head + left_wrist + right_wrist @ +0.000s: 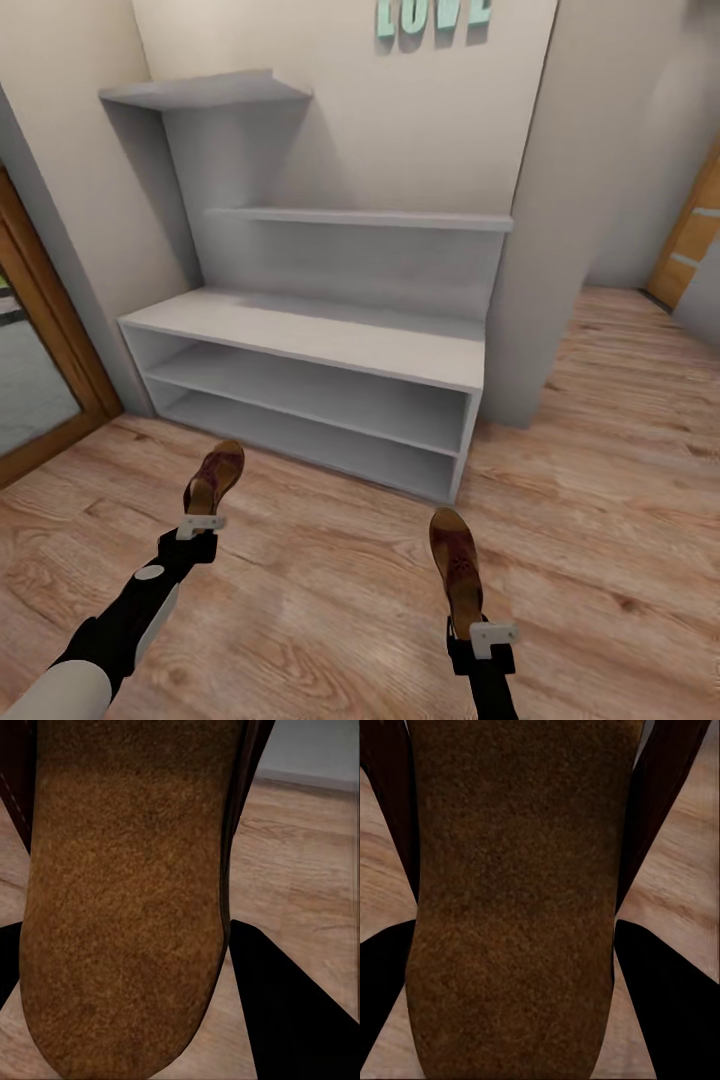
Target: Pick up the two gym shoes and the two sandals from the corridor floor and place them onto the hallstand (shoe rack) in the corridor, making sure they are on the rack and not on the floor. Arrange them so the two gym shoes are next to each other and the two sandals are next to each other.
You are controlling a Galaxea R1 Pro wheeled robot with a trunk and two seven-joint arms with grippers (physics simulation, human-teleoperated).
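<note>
- One sandal (pixel 213 478) is gripped by the left end effector (pixel 200 525), the other sandal (pixel 457 566) by the right end effector (pixel 480 636); both are held above the corridor floor (pixel 330 590).
- A sandal could be dropped short, judging by the heel-only grips.
- The grey hallstand (pixel 310 335) is faced, its shelves bare; beige walls and teal letters (pixel 432 18) are seen.

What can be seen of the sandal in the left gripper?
The sandal in the left gripper is small, flat and dark brown, leather-like, with a reddish-brown strap across the toe end. The left gripper clamps its heel end, holding it above the corridor floor, toe toward the hallstand, tilted slightly right. In the left wrist view its suede-like tan-brown face runs between the dark fingers. Nothing else touches it.
</note>
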